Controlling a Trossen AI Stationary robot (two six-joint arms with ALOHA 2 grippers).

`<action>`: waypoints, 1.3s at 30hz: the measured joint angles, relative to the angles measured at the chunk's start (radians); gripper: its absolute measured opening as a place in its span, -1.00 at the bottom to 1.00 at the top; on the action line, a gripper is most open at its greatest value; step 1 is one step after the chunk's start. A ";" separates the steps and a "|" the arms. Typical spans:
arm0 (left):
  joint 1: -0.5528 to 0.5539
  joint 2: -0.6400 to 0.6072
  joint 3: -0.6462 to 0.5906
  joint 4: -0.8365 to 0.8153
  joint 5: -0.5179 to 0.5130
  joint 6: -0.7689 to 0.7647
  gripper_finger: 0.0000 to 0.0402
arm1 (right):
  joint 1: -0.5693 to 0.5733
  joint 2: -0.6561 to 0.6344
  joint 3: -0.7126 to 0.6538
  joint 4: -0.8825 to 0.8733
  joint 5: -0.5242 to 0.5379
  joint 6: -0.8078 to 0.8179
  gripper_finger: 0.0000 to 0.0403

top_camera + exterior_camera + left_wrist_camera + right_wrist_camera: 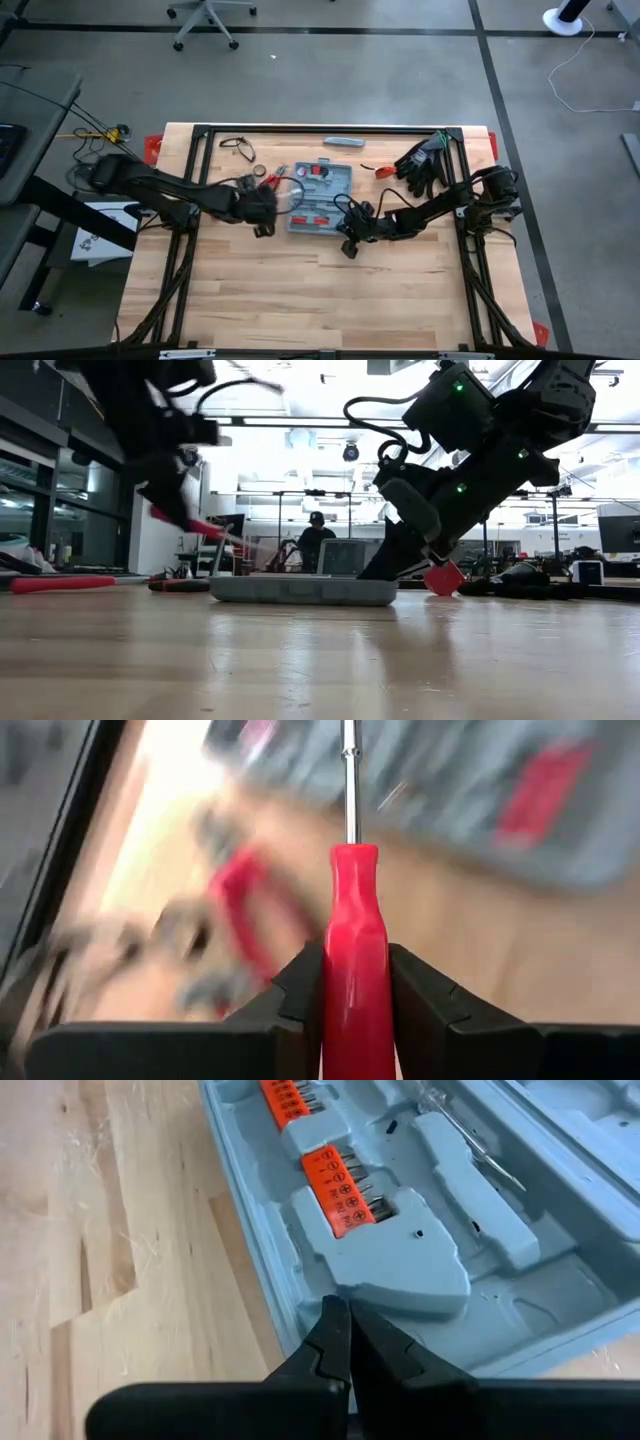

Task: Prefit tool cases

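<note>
A: Where is the tool case found?

B: Laid open, flat on the table, mid-width twd the far side. Orange bit strips are seated in its moulded slots.

A: Left claw?

B: Clamped on a red-handled screwdriver, fingers pressed to both sides of the handle, shaft pointed twd the case. It is held above the table, just left of the case. Red-handled pliers are seen nearby; that part of the wrist view is blurred, so prob. pliers only.

A: Right claw?

B: Fully closed, nothing gripped, tips set at the case's near rim by the lower right corner.

A: Other items?

B: Black gloves at far right, a slim grey bar by the far edge.
</note>
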 joint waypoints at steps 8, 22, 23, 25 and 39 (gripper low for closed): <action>0.005 -0.021 -0.060 -0.325 -0.067 -0.408 -0.65 | 0.000 -0.002 0.001 -0.009 0.006 -0.003 -1.00; -0.054 -0.022 -0.227 -0.316 0.015 -0.685 -0.65 | 0.002 -0.004 0.003 -0.047 0.018 0.008 -1.00; -0.073 -0.022 -0.227 -0.316 0.013 -0.710 -0.65 | 0.002 -0.004 0.003 -0.047 0.020 0.008 -1.00; -0.110 -0.022 -0.226 -0.312 0.013 -0.759 -0.65 | 0.002 -0.004 0.003 -0.050 0.029 0.008 -1.00; -0.342 -0.022 -0.226 -0.314 0.009 -0.997 -0.65 | 0.002 -0.004 0.003 -0.051 0.036 0.003 -1.00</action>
